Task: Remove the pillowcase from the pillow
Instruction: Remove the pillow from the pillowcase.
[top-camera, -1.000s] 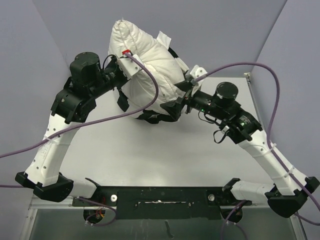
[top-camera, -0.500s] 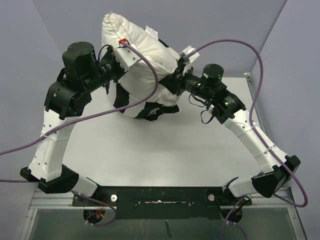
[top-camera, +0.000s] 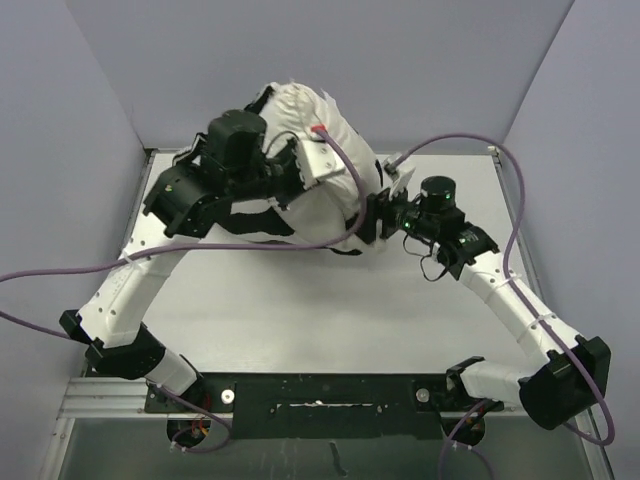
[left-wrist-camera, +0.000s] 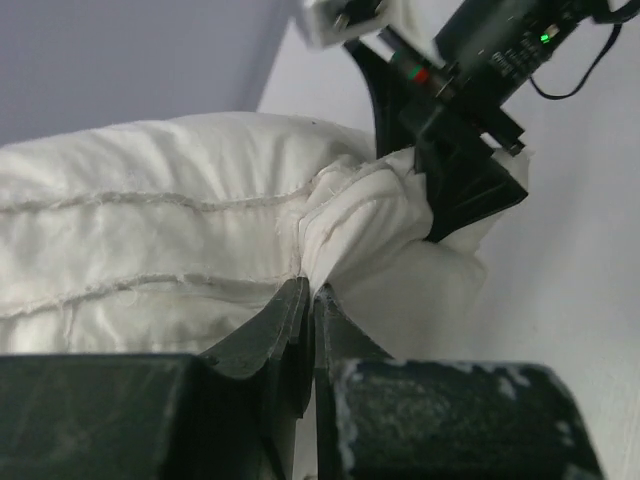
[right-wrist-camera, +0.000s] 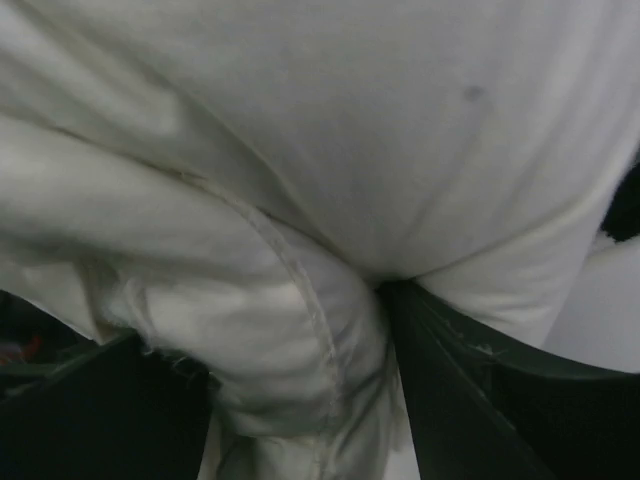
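pale table (top-camera: 300, 300): one pillow (top-camera: 300, 105), pinched tight by left tool (left-wrist-camera: 306, 300), right tool (right-wrist-camera: 290, 350) open.

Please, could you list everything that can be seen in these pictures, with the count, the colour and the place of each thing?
pillow: 1, white, far side of the table, between the arms
pillowcase: 1, only dark scraps show, under the pillow's near edge
table: 1, pale grey, beneath everything
walls: 3, bluish grey, around the table
cables: 2, purple, one from each wrist
arms: 2, white and black, bases at the near edge
left gripper: 1, black, shut on a pillow fold
right gripper: 1, black, open around bunched pillow fabric
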